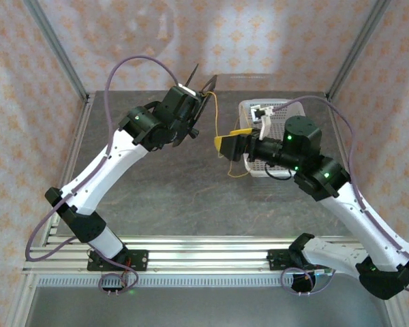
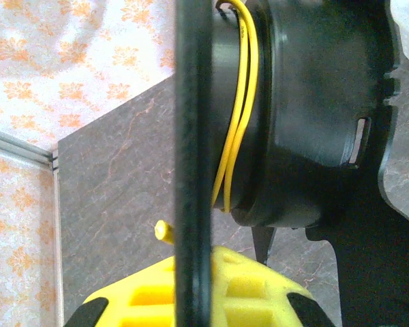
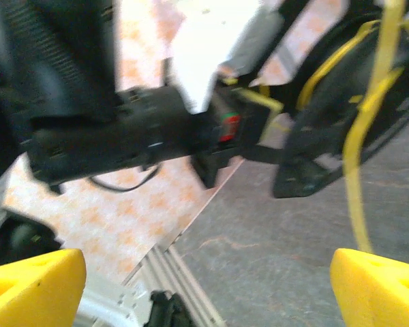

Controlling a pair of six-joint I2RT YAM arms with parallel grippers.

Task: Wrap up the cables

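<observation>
Pinches the black spool [image 2: 313,102] by its rim in the left gripper [image 2: 194,293], raised above the table [image 1: 163,191]; holds the right gripper [image 3: 204,289] spread wide, gripping nothing. Shows the cables [image 3: 353,184] partly wound on the spool, the rest trailing slack just beside the right fingertip [image 3: 375,286]; looks light, limp and a little springy, so probably best pinched gently on the hanging strand near the spool.
</observation>
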